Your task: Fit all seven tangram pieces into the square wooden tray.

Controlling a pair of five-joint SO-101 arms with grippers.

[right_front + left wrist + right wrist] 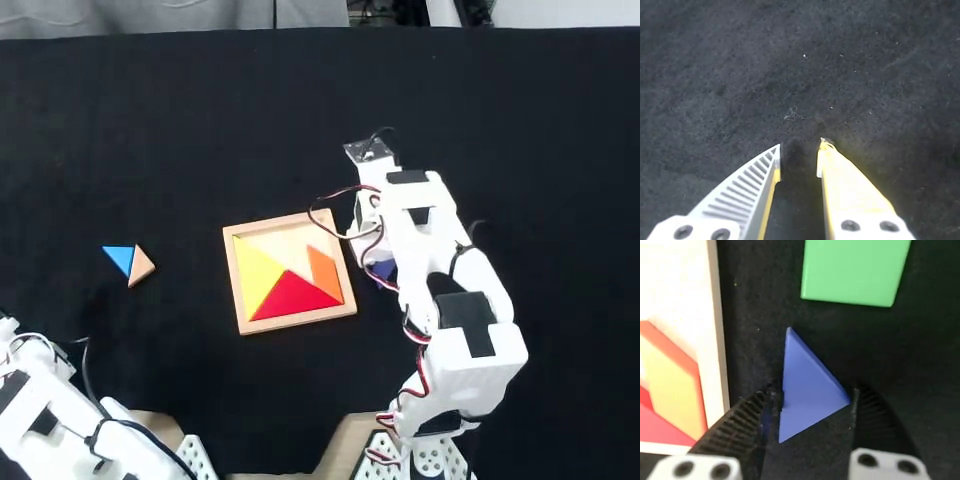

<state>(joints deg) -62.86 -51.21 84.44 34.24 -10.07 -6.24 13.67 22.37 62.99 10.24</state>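
The right gripper (813, 392) is closing around the blue triangle (802, 375) just right of the central tray (235, 290), which holds 3 pieces. The left gripper (800, 146) is slightly spread over black cloth (790, 60).

Square wooden tray (233, 282) partly filled; dark-blue triangle (805, 390) flat beside it; green piece (852, 270) nearby

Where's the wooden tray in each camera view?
High view: tray mid-table.
Right wrist view: its rim beside the blue triangle at the right tool.
Left wrist view: left tool over black cloth.
Shared landmark: the red piece in the tray, high and right wrist views.
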